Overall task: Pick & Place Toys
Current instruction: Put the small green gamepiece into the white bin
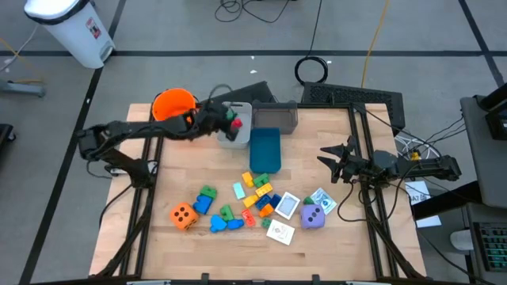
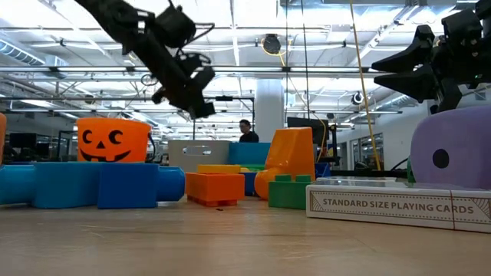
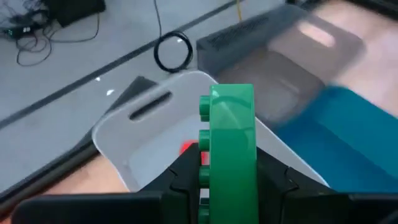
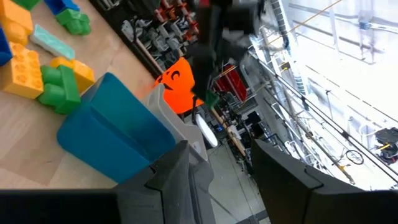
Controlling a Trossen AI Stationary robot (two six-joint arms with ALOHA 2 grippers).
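My left gripper (image 1: pixel 228 121) is shut on a green studded block (image 3: pixel 227 124) and hangs above the light grey bin (image 1: pixel 240 133) at the table's far side. A red piece (image 3: pixel 186 148) lies in that bin. My right gripper (image 1: pixel 326 155) is open and empty above the table's right side, to the right of the blue bin (image 1: pixel 265 150). Other toys lie on the near half of the table: an orange dotted die (image 1: pixel 184 215), a purple die (image 1: pixel 314 216), coloured blocks (image 1: pixel 259 192) and picture cards (image 1: pixel 281 232). My left gripper pinches the green block's lower part (image 3: pixel 227 183) between its two fingers, one on each broad side. The block stands out past the fingertips, with its studs (image 3: pixel 204 137) along one edge. It is lifted clear above the light grey bin.
The orange pumpkin-face bucket (image 1: pixel 173 104) stands at the far left beside the bins. A dark grey bin (image 1: pixel 276 118) stands behind the blue one. A box of playing cards (image 2: pixel 399 207) lies near the purple die. There is bare wood at the table's left and right sides.
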